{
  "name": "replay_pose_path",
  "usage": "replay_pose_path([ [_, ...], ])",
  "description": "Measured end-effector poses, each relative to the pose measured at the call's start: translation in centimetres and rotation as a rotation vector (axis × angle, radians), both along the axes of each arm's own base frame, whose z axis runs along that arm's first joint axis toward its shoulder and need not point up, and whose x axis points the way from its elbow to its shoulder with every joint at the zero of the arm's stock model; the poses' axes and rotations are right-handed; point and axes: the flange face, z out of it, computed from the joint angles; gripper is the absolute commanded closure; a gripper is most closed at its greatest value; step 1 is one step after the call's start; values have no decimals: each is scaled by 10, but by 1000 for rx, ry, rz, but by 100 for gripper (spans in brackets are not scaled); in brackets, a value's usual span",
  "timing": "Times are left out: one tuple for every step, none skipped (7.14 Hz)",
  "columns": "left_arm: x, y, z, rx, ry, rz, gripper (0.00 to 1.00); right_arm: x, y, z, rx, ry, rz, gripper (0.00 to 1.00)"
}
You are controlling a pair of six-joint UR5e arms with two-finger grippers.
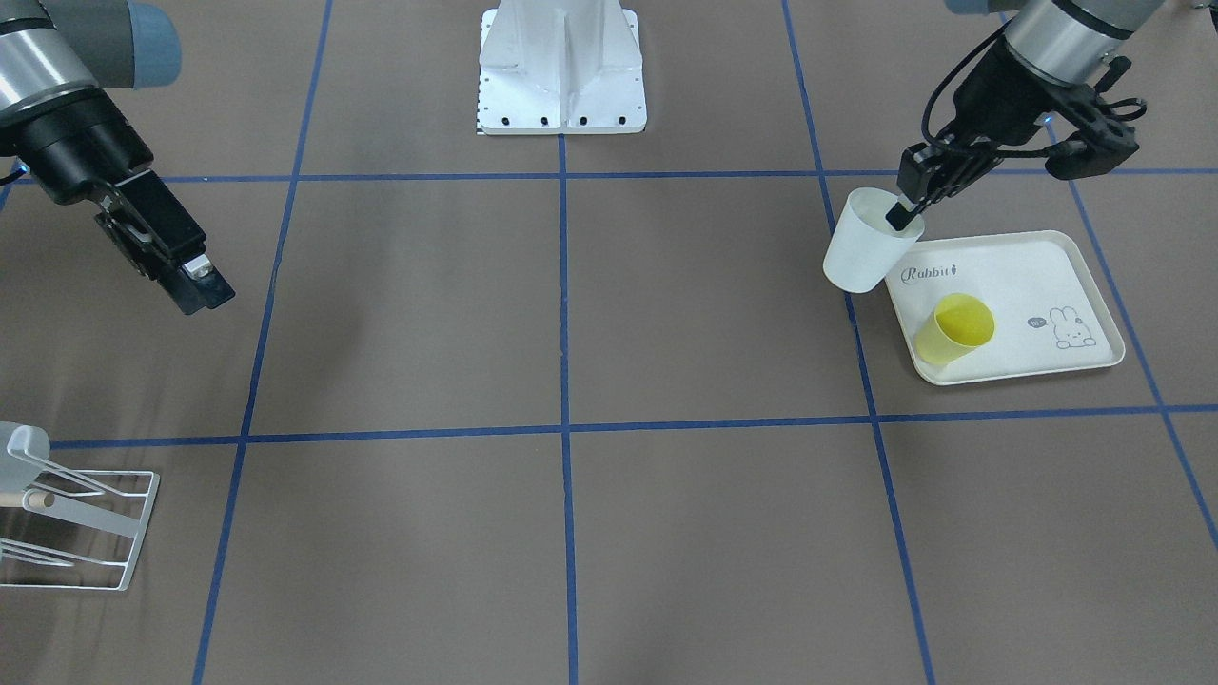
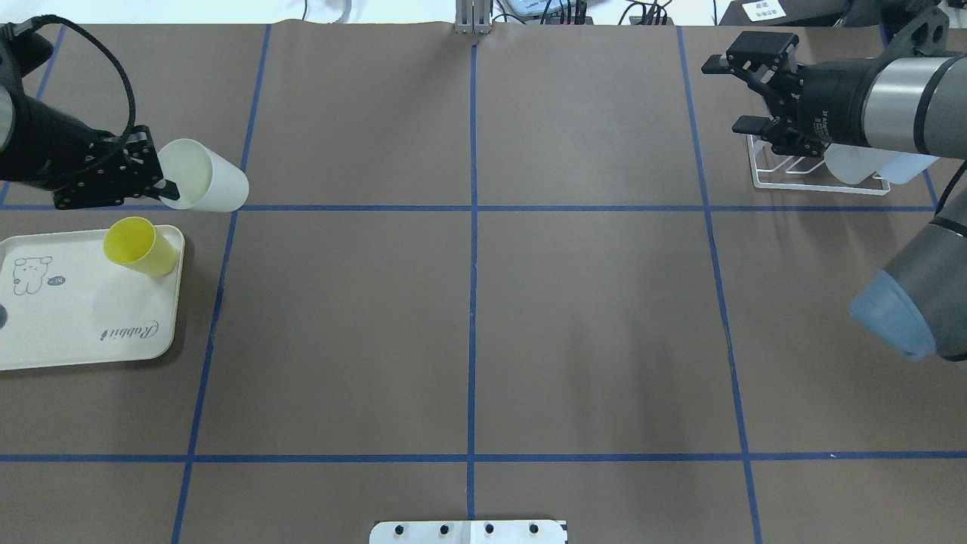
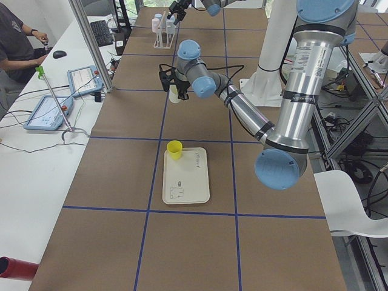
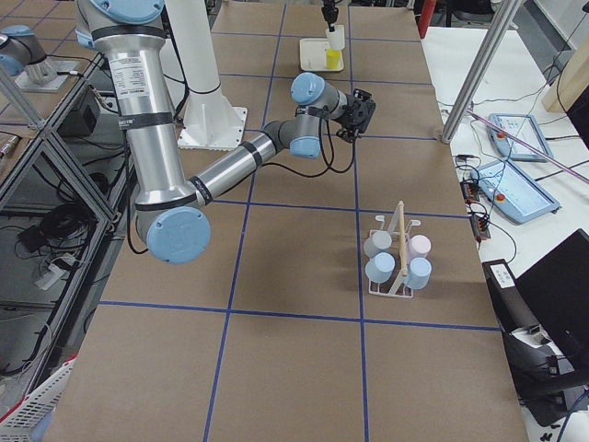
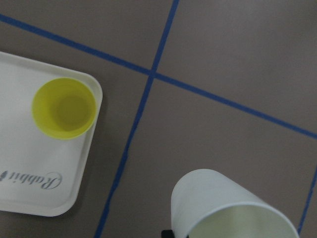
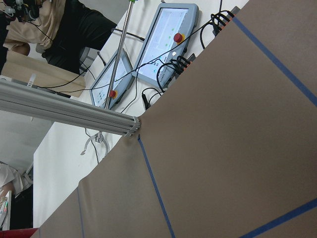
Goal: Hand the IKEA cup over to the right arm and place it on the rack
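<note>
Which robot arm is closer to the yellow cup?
Left. The left end effector holds the white cup just beside the tray where the yellow cup stands. The right end effector hangs open far across the table, at the rack's end.

Left hand (image 1: 900, 213) pinches closed, tilted downward; right hand (image 2: 727, 97) hovers, jaws apart.

Overhead looks forward and down from behind the robot; front faces it, steeply down. 2 side cameras look along the table (image 3: 121, 176). Left wrist, close in, shares the tray (image 5: 20, 148) with overhead and front.
</note>
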Motion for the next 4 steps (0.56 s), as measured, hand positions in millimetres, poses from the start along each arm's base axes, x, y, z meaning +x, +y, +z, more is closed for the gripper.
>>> replay_pose_path([
  [34, -3, 4, 3, 85, -90, 100, 1, 1, -2, 7, -20, 4, 0],
  [69, 0, 7, -5, 191, -170, 100, 2, 3, -4, 10, -41, 6, 0],
  [99, 6, -4, -31, 317, -225, 100, 2, 4, -5, 12, -53, 7, 0],
  [118, 8, -24, -59, 423, -243, 100, 3, 5, -7, 24, -69, 7, 0],
])
